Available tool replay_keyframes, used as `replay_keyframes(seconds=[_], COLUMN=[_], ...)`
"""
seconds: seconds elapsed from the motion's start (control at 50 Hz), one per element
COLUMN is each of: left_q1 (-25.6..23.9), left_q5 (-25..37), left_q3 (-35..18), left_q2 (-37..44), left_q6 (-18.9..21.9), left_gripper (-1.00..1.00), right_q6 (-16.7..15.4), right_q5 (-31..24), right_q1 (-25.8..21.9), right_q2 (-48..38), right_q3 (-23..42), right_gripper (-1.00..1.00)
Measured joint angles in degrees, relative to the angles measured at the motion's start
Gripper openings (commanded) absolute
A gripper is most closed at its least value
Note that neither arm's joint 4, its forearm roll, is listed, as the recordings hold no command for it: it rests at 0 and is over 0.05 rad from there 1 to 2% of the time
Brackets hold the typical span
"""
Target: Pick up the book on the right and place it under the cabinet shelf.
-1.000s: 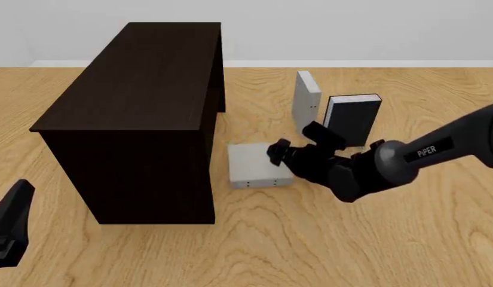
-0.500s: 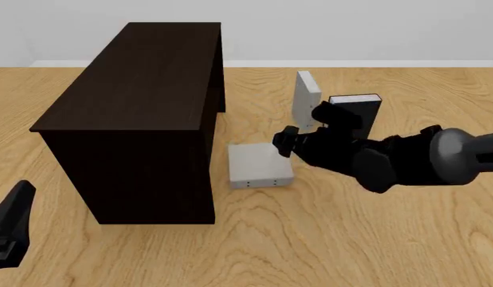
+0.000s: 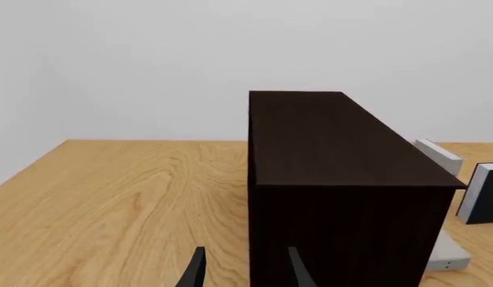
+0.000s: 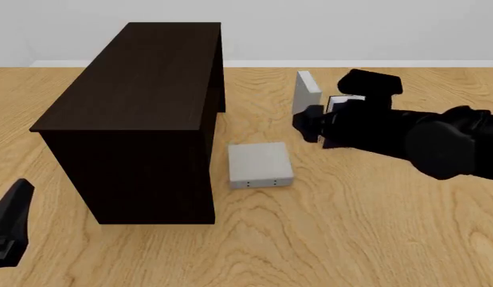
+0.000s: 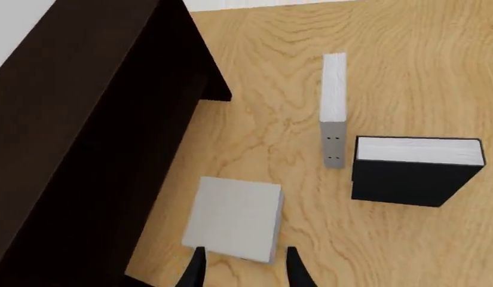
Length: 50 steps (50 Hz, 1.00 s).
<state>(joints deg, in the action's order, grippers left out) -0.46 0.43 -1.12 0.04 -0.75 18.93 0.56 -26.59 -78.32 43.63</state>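
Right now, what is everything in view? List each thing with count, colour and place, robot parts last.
Cabinet: one, very dark brown, left half of the table.
Flat grey book: one, light grey, lying beside the cabinet's right side.
Upright grey book: one, light grey, standing farther back.
Black book: one, black cover with white pages, standing right of the upright grey book.
Table: one, light wood.
Left gripper: black, open, low at the near left, facing the cabinet.
Right gripper: black, open, at the black book.
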Motion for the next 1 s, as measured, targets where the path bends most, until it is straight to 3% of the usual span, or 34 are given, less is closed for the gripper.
replay_keyframes(seconds=[0.58, 1.0], left_q1=[0.6, -0.4], left_q5=[0.0, 0.3], left_q3=[0.5, 0.9], left_q2=[0.1, 0.2], left_q6=[1.9, 3.3], left_gripper=[1.0, 1.0], right_q6=[-9.5, -11.4], right_q5=[-13.5, -18.4], right_q1=[3.2, 3.4], right_q2=[5.8, 3.9], right_q3=[3.7, 6.9], right_gripper=[1.0, 1.0])
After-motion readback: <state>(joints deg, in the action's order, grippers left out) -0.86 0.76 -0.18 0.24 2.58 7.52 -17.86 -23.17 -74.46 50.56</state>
